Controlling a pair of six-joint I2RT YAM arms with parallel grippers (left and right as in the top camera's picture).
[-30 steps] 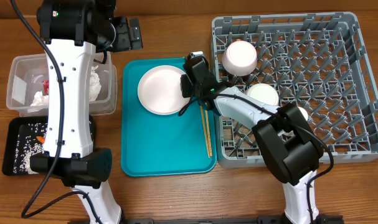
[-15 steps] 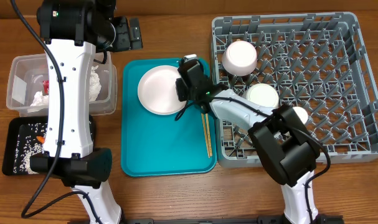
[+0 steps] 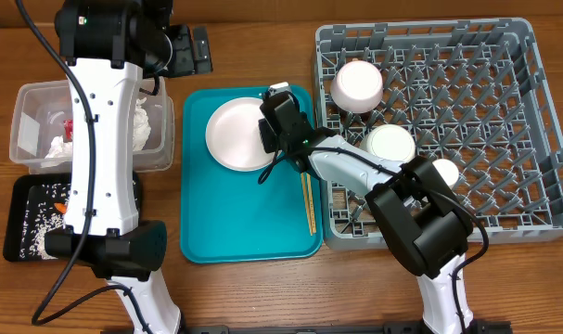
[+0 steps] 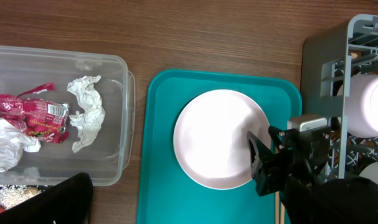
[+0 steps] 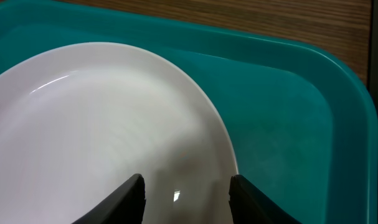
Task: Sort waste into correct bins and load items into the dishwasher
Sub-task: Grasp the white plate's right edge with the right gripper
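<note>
The right gripper [image 5: 187,194] hangs at the right rim of the white plate [image 3: 233,135], jaws apart. Its wrist camera shows one finger over the plate and the other over the teal tray [image 3: 244,227], which is hard to make out from overhead. The plate lies flat at the tray's far end. The chopsticks [image 3: 308,199] lie near-to-far along the tray's right edge, beside the dish rack [image 3: 504,121]. The left wrist view shows the red wrapper [image 4: 33,115] and a tissue [image 4: 86,113] in the clear tub [image 4: 123,112]. The left gripper's jaws are wide apart.
</note>
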